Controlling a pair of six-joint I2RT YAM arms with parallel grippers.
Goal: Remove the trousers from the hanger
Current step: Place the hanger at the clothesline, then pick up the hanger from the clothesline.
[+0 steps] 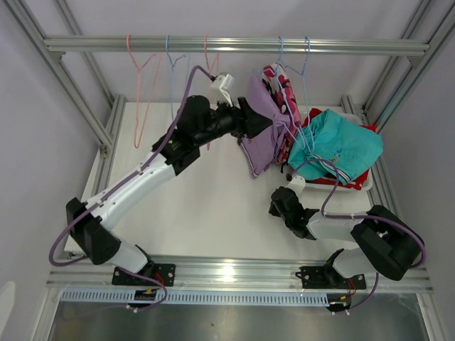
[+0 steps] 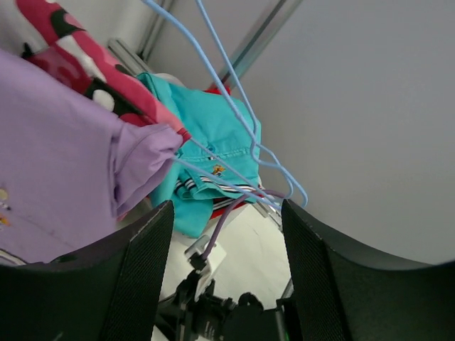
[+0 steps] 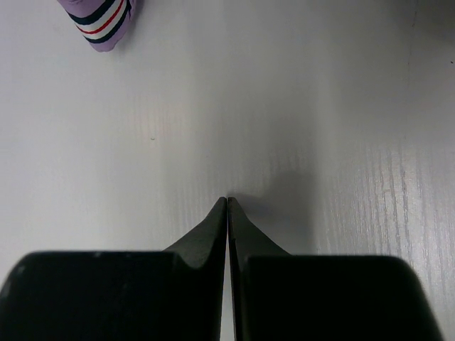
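Lilac trousers (image 1: 261, 135) hang from a blue hanger (image 1: 281, 60) on the rail (image 1: 234, 45) in the view from above, with the left end effector (image 1: 250, 119) right against their cloth. Just beyond it the camouflage pair (image 1: 274, 78) hangs behind the lilac. Farther to its right the teal pair (image 1: 341, 145) lies heaped on the red pair (image 1: 314, 119) in a white bin (image 1: 352, 189). Those two look done, though I cannot tell whether a hanger wire catches the teal. Three bare hangers (image 1: 134, 92) hang to its left. No mustard pair shows. The right end effector (image 1: 279, 204) sits low over the counter (image 1: 213, 206), below the lilac hem.

From the left wrist, the fingers (image 2: 142, 277) stand apart with nothing between them. Lilac cloth lies just left of them, camouflage is above, and teal and blue wire are straight ahead.

From the right wrist, the fingertips (image 3: 206, 234) are pressed together on nothing, at bare counter. A striped lilac cuff (image 3: 103, 21) lies well ahead to the left.

By this reading, lilac and camouflage remain to come off.
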